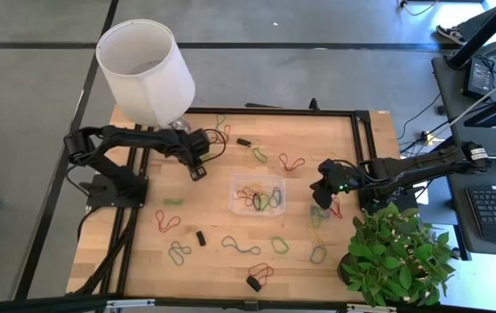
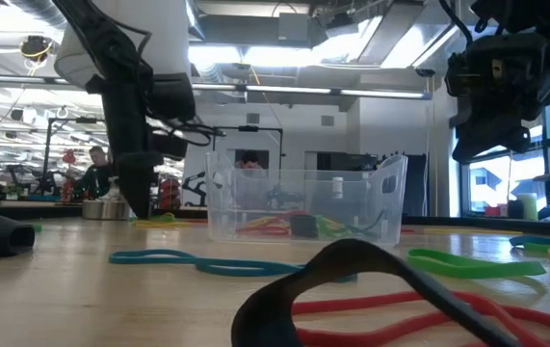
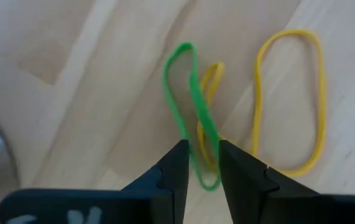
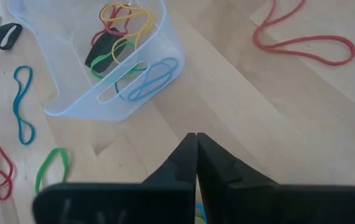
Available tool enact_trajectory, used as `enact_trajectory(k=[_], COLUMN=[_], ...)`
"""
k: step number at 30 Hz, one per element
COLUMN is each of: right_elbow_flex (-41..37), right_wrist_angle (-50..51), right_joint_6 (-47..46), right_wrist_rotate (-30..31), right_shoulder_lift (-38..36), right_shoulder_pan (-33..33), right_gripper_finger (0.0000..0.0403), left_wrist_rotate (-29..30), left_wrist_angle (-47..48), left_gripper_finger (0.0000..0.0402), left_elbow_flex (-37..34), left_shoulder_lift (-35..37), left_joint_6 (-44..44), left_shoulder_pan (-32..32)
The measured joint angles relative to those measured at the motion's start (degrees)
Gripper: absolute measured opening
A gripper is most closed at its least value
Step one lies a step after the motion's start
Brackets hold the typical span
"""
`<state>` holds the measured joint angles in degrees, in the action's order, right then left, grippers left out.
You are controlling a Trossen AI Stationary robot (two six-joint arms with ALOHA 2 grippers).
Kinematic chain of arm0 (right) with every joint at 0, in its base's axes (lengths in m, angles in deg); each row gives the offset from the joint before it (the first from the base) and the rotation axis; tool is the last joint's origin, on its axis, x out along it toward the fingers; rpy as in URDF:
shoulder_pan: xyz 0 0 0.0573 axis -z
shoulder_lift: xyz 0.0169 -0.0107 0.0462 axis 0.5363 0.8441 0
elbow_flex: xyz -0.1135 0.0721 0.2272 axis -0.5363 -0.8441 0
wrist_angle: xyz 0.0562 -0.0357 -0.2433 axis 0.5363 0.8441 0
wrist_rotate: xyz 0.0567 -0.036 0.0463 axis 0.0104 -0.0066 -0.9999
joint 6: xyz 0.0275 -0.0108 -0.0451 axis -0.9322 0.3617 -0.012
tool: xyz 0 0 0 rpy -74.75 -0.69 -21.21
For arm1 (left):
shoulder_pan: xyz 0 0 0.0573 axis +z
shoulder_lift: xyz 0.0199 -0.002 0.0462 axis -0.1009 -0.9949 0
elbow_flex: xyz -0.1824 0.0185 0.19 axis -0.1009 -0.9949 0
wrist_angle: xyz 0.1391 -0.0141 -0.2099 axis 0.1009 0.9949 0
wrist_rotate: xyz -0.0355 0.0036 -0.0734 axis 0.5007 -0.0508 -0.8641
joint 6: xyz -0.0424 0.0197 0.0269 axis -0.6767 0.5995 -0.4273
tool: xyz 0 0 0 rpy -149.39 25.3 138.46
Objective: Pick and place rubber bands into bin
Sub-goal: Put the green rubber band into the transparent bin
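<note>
Two fingers of my left gripper [image 3: 203, 165] stand slightly parted astride a green rubber band [image 3: 193, 106], whose long axis runs straight ahead, left of the bin [image 1: 237, 184]. My right gripper [image 4: 196, 149], pressed together and empty, hovers beside the bin's right.

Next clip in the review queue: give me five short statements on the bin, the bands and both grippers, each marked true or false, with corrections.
1. The bin already holds several rubber bands. True.
2. The left gripper has its fingers around a green rubber band. True.
3. The right gripper is wide open. False: its fingers are pressed together.
4. The white lampshade stands at the table's right edge. False: it is at the far left corner, beside the left arm.
5. The bin lies tipped on its side. False: the low view shows it upright on the table.
</note>
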<state>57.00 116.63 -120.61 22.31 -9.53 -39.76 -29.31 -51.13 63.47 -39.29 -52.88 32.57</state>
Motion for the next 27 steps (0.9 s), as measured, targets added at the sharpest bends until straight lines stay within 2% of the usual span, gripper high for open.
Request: enact_trajectory(k=[7,11,13,17,21,27], right_elbow_flex=[0.00,0.00,0.00,0.00,0.00,0.00], right_wrist_angle=[-0.46,-0.46,-0.46,-0.46,-0.44,-0.46], right_joint_6=[-0.11,-0.04,-0.04,0.07,0.19,1.47], right_wrist_rotate=[-0.02,-0.02,-0.02,-0.02,-0.02,-0.04], right_shoulder_lift=[0.01,0.01,0.01,0.01,0.03,0.03], right_shoulder_pan=[0.00,0.00,0.00,0.01,0.02,0.00], right_gripper_finger=[0.0011,0.0015,0.0016,0.0016,0.0016,0.0016], left_wrist_rotate=[1.39,1.45,1.30,0.82,0.78,1.35], left_wrist_angle=[-0.37,-0.42,-0.19,-0.04,0.15,3.09], left_gripper_finger=[0.0100,0.0094,0.0077,0.0014,0.0003,0.0002], left_elbow_flex=[0.28,0.21,0.22,0.16,-0.15,-0.17], left_shoulder_lift=[-3.43,-3.49,-3.51,-3.24,-0.72,7.25], left_joint_6=[-0.07,0.60,1.84,0.81,-2.63,-6.22], left_shoulder_pan=[-0.11,-0.13,-0.12,-0.04,-0.02,-1.91])
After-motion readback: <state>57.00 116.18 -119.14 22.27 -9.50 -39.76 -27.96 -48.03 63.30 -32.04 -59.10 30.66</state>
